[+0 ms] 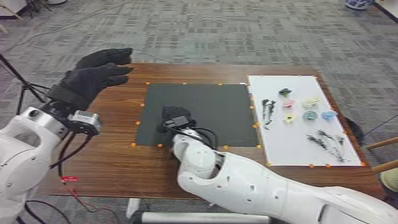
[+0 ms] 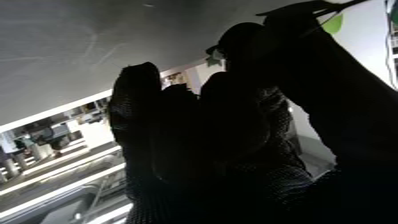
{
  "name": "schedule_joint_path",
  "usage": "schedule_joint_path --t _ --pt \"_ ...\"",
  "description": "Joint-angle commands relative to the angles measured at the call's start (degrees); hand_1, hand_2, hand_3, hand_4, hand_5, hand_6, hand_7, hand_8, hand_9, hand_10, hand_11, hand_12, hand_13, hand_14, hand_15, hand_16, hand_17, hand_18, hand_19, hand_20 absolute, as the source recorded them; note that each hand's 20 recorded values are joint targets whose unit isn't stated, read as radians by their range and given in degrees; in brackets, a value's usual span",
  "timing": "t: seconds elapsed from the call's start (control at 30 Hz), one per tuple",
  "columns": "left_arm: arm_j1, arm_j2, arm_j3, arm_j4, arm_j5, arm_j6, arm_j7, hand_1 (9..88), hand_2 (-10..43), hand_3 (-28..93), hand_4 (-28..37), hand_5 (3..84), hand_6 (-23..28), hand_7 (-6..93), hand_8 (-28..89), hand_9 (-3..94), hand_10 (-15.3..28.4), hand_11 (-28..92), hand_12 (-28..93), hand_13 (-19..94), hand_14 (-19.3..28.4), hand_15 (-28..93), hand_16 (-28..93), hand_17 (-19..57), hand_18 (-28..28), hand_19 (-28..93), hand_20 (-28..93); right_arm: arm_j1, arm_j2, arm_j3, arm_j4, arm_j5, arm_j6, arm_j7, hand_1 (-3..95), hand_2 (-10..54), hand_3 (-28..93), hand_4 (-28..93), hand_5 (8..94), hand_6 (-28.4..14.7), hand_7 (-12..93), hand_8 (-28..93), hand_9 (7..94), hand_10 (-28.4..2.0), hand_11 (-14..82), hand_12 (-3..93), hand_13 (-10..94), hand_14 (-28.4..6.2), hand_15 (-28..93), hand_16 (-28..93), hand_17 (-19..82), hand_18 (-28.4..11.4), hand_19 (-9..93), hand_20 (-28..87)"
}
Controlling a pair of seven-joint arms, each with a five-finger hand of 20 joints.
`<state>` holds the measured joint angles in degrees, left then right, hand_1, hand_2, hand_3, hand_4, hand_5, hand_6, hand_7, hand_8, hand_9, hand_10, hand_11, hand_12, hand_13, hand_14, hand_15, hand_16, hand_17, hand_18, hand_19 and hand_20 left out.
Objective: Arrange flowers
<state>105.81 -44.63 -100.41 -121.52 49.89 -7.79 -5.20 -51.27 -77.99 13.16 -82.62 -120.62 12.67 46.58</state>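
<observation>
In the head view my right hand [image 1: 175, 113] is low over the dark mat [image 1: 200, 95], its back up. In the right wrist view this hand [image 2: 209, 135] is curled, its thumb and fingers round a thin leafy stem [image 2: 342, 7]. One green leaf [image 2: 333, 23] stands out beside the thumb. My left hand [image 1: 89, 80] is raised over the table's left side, fingers extended. On the white sheet [image 1: 275, 145] lie a pink flower [image 1: 288, 104], a yellow flower [image 1: 289, 118], a cream flower [image 1: 310, 102], a teal flower [image 1: 310, 115], a blue flower [image 1: 329, 115] and dark sprigs [image 1: 267, 112].
The brown wooden table [image 1: 115, 165] surrounds the mat and sheet. Small orange markers line their edges. More dark sprigs [image 1: 330, 142] lie on the sheet's near part. A chair [image 1: 384, 144] stands by the table's right side.
</observation>
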Motion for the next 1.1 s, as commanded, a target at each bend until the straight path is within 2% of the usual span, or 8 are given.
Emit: schedule_joint_path --t 0.03,0.27,0.57,0.67,0.77,0.9,0.97,1.1 --pt "-0.89 -0.04 0.43 0.27 -0.59 -1.16 -0.71 29.8 -9.2 67 -25.9 24.9 2.6 25.6 -12 19.1 10.7 28 12 12 13.8 43 -10 -7.3 19.9 41 6 -0.62 -1.72 0.71 1.13 -0.79 -3.50 1.43 38.8 -9.5 85 -15 72.7 -1.0 60 26 84.2 -8.5 67.4 61.1 78 -9.6 86 45 41 -20.7 85 37" --pt "0.31 -0.39 -0.81 -0.13 -0.35 -0.36 0.17 29.8 -9.3 67 -25.9 25.0 2.5 25.6 -12 19.0 10.7 27 12 12 13.8 44 -10 -7.3 19.9 41 6 -1.49 -0.79 1.65 0.57 -0.98 -6.80 -0.10 32.6 -9.5 83 -17 73.6 0.6 59 22 84.6 -7.7 67.1 61.6 79 -9.5 86 46 41 -20.7 86 37" --pt "0.80 -0.67 -1.10 -0.23 -0.68 -0.85 -0.23 29.7 -9.3 67 -25.9 24.9 2.5 25.6 -12 19.1 10.7 27 12 12 13.8 43 -10 -7.2 19.9 41 6 -1.98 -0.58 2.41 -1.08 -2.41 -8.90 -1.33 27.4 -9.5 84 -17 73.3 -0.3 56 19 83.7 -8.1 66.1 62.0 78 -9.9 86 46 40 -20.6 86 37" --pt "2.00 -1.01 -2.10 -0.69 -0.52 -0.51 0.16 29.7 -9.3 67 -25.9 25.0 2.6 25.6 -12 19.1 10.7 27 12 12 13.8 43 -10 -7.3 19.9 41 6 -1.58 -0.10 2.59 -1.79 -2.65 -10.91 -1.39 27.5 -9.5 83 -17 71.3 -0.5 55 20 82.0 -8.6 66.2 63.0 76 -10.5 86 47 39 -20.8 85 37" --pt "3.71 -1.36 -3.46 -1.35 -0.56 0.23 0.63 29.5 -9.1 67 -25.9 25.0 2.6 25.5 -12 19.1 10.7 27 12 12 13.8 43 -10 -7.3 19.9 41 6 -1.00 0.92 2.36 -2.58 -4.11 -9.64 -1.51 26.2 -9.5 84 -17 68.8 -1.4 52 18 78.8 -9.1 66.5 63.3 74 -10.9 86 47 37 -20.9 83 38" --pt "6.09 -2.10 -5.25 -2.26 -0.53 1.19 1.26 29.5 -9.0 67 -25.9 25.0 2.6 25.5 -12 19.1 10.7 27 12 12 13.9 43 -10 -7.3 19.9 41 6 -0.26 2.73 2.91 -4.73 -4.68 -7.60 -1.70 22.6 -8.1 85 -17 65.9 -2.4 47 7 77.7 -9.3 66.8 63.0 73 -11.2 85 48 36 -21.0 82 40" --pt "7.24 -2.53 -6.14 -2.69 -0.34 1.52 1.47 29.3 -9.0 67 -25.9 25.0 2.6 25.4 -12 19.1 10.8 27 12 12 13.9 43 -10 -7.3 19.9 41 6 0.08 3.94 3.34 -6.17 -5.13 -7.31 -1.85 21.1 -7.4 85 -16 64.7 -2.7 48 -9 77.4 -9.4 66.5 63.4 73 -11.3 85 48 36 -21.1 81 41" --pt "9.87 -3.67 -8.09 -3.66 -0.28 2.33 2.46 29.2 -8.9 67 -26.0 25.1 2.6 25.4 -12 19.2 10.7 27 12 12 13.9 43 -10 -7.3 20.0 41 6 1.01 7.22 4.18 -9.21 -5.03 -4.93 -1.69 19.5 -5.8 84 -17 60.9 -3.5 42 -13 75.6 -10.3 65.7 63.2 71 -11.8 84 48 35 -21.1 80 42"
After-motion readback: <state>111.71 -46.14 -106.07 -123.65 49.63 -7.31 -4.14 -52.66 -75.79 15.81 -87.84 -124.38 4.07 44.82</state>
